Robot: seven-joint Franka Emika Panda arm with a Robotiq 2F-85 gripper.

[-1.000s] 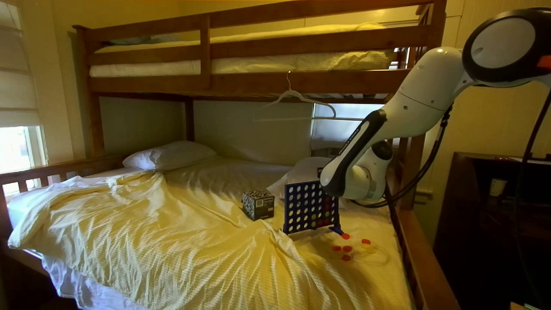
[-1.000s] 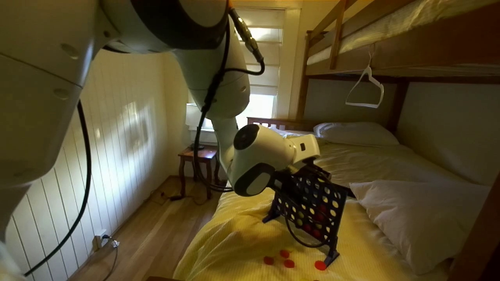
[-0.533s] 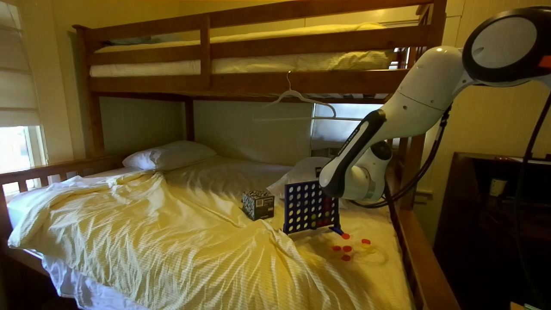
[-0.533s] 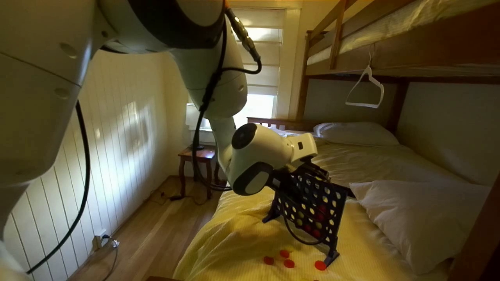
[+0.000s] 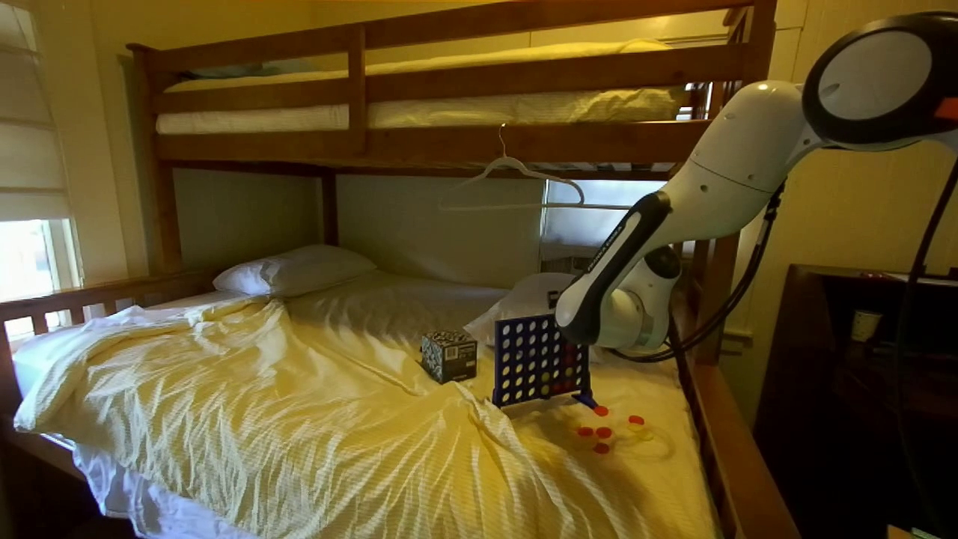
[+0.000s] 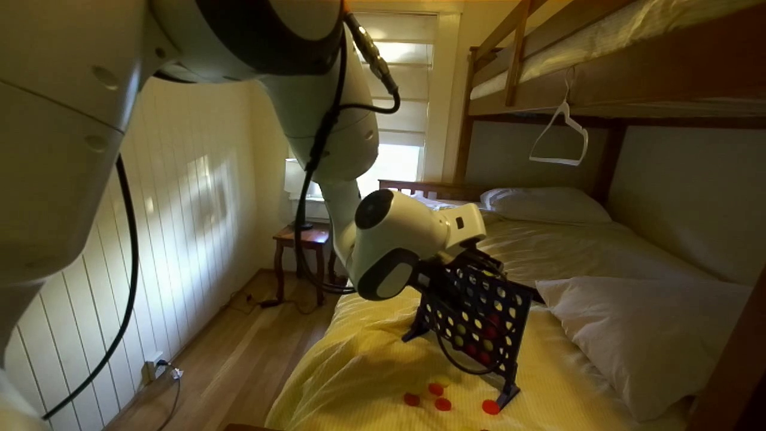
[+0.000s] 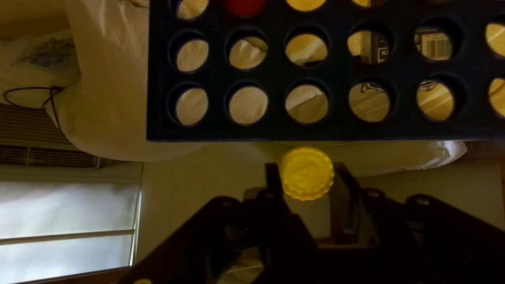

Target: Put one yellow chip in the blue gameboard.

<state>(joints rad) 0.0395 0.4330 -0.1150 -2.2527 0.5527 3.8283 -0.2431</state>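
The wrist view shows my claw narrowed on a yellow chip, one finger at each side of its rim. The flat face looks toward me, and a scalloped edge runs around it. The chip is outside the blue gameboard, just beside its top edge, with a thin gap between them here; the board appears upside down in this view, so its top edge is the one nearest my fingers. The chip roughly lines up with the third column of holes from the left, though I can't tell how well it sits over the slot in depth. I can't make out the grip clearly in either exterior view.

By its look I take the chip for thin, hard plastic: hardly any weight, stiff, unlikely to break. The ridges should give my fingers some bite, but the faces look smooth, and pinched at two spots on the rim it could swivel if its leading edge catches. So I judge this a good hold: across the middle, with the edge toward the slot left bare. A light squeeze should do.

The board, upright on the yellow bed cover, looks light on a soft base, so I should lower gently rather than push. Loose red chips lie near its foot.
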